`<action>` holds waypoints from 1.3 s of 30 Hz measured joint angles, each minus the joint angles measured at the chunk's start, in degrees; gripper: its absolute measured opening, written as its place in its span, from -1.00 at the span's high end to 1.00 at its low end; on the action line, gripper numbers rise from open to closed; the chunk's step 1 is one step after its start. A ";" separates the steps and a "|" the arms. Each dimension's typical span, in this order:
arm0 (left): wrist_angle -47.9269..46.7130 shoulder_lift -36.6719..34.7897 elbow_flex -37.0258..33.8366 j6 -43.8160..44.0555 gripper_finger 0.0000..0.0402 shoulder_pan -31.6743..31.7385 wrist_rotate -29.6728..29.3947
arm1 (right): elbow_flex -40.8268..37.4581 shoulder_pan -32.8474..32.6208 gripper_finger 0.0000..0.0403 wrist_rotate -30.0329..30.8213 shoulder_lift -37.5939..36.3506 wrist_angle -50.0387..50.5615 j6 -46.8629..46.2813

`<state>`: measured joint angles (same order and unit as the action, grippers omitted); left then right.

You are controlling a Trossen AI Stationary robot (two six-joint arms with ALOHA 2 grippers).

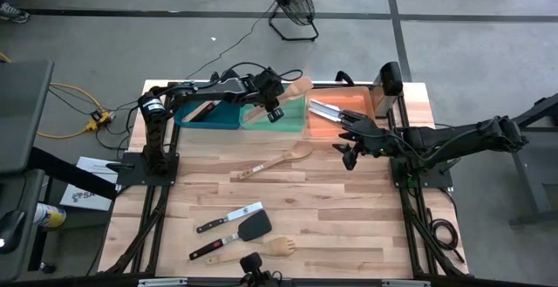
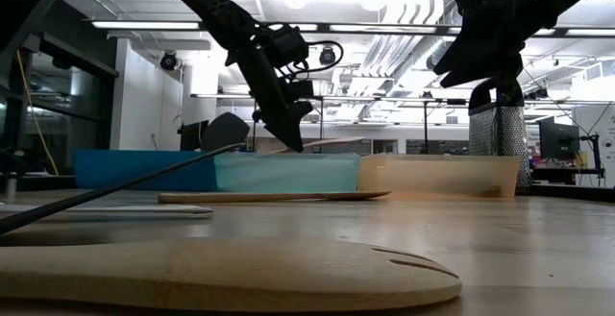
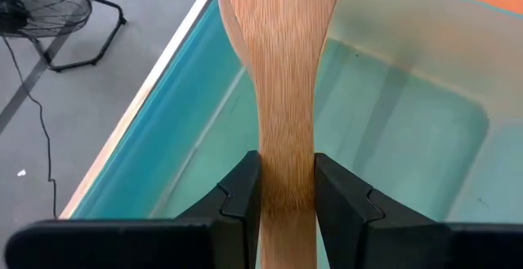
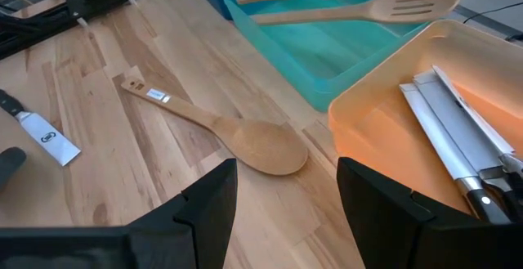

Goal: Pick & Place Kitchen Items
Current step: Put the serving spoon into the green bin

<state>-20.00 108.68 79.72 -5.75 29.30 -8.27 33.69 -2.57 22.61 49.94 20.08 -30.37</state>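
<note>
My left gripper [image 1: 274, 105] is over the green bin [image 1: 292, 121], shut on a pale wooden spatula [image 1: 295, 90] whose broad head points toward the far right. A slotted wooden turner [image 4: 359, 11] lies in that bin. My right gripper [image 1: 351, 145] hangs open and empty above the table, just in front of the orange bin [image 1: 357, 102], which holds steel knives [image 4: 458, 150]. A wooden spoon [image 1: 281, 160] lies flat on the table. At the near edge lie a knife [image 1: 228, 219], a black turner [image 1: 250, 229] and a wooden fork [image 1: 279, 246]. My left gripper pinches the spatula's narrow handle [image 3: 286, 175] between its two fingers [image 3: 242, 194], one on each edge. The fingers slant down from the table's left and lie along the handle, with the head ahead of them. The spatula is lifted clear, above the green bin.
A blue bin [image 1: 209, 114] with dark tools stands left of the green one. A steel grater [image 2: 497, 129] stands at the far right by the orange bin. Bare wood lies between the bins and the utensils at the near edge.
</note>
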 joint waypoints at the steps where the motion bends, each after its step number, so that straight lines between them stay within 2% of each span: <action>1: 0.09 0.00 0.00 0.00 0.58 0.00 0.00 | 0.00 0.00 -0.01 0.00 0.01 0.00 0.00; 27: 0.80 2.51 -1.91 3.27 0.58 1.84 7.51 | 0.00 0.01 -0.01 -0.20 0.00 -0.15 -1.51; 37: 0.68 2.86 -1.86 4.57 0.58 1.84 7.37 | -0.02 0.02 -0.01 -0.26 0.00 -0.11 -1.36; 39: 0.63 2.90 -1.86 4.77 0.46 1.84 7.31 | 0.00 0.00 -0.01 -0.28 0.00 -0.12 -1.33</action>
<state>-19.37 111.58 77.87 -0.98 31.14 -0.96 33.69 -2.57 22.33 49.94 19.96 -31.70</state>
